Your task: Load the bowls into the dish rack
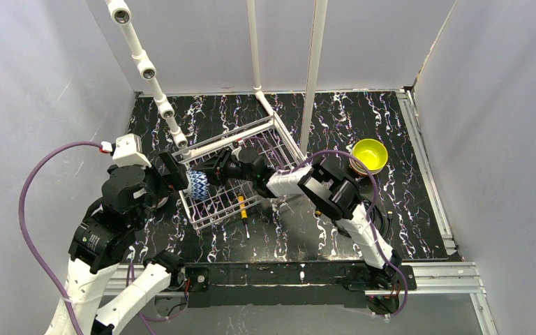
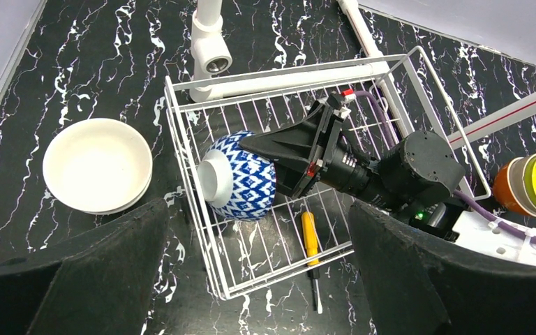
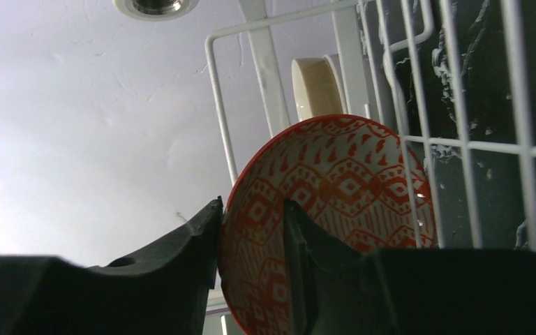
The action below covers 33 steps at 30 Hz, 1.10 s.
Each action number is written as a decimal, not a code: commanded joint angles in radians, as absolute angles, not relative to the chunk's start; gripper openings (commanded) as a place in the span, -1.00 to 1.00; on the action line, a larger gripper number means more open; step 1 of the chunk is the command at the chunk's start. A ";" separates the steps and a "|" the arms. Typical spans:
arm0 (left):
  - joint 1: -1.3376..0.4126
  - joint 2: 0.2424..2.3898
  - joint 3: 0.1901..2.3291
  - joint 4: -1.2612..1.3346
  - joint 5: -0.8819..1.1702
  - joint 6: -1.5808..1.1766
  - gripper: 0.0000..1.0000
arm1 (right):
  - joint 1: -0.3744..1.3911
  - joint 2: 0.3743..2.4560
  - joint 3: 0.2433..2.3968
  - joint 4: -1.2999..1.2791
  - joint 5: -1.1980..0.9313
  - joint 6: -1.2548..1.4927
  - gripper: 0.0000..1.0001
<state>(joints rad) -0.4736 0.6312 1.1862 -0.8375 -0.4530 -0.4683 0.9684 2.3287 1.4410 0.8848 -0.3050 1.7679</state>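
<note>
The blue-white patterned bowl (image 2: 241, 178) stands on its side in the near-left part of the white wire dish rack (image 2: 181, 160), foot toward the rack's side wall. Its inside is red patterned (image 3: 335, 181). My right gripper (image 3: 251, 230) straddles its rim, one finger outside and one inside, parted with a gap at the inner finger. My left gripper (image 2: 258, 244) hangs wide open and empty by the rack's far-left corner. A white bowl (image 2: 98, 164) sits on the table left of the rack. A yellow-green bowl (image 1: 369, 155) tops a stack at the right, with an orange one (image 2: 513, 187) beneath it.
A yellow-handled screwdriver (image 2: 310, 237) lies at the rack's near edge, its shaft poking out onto the black marbled table. White pipes (image 2: 209, 49) run over the rack's far side. Grey walls close in the table on three sides.
</note>
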 commanded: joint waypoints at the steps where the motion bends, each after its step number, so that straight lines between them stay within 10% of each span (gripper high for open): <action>1: -0.471 0.622 1.178 -0.836 -0.482 -0.460 0.96 | 0.966 2.299 1.406 0.721 -0.312 1.642 0.00; 9: -0.471 0.627 1.176 -0.833 -0.485 -0.460 0.97 | 0.933 2.238 1.420 0.579 -0.272 1.485 0.40; 33: -0.471 0.618 1.163 -0.834 -0.498 -0.460 0.96 | 0.906 1.939 1.466 0.112 0.043 0.730 0.49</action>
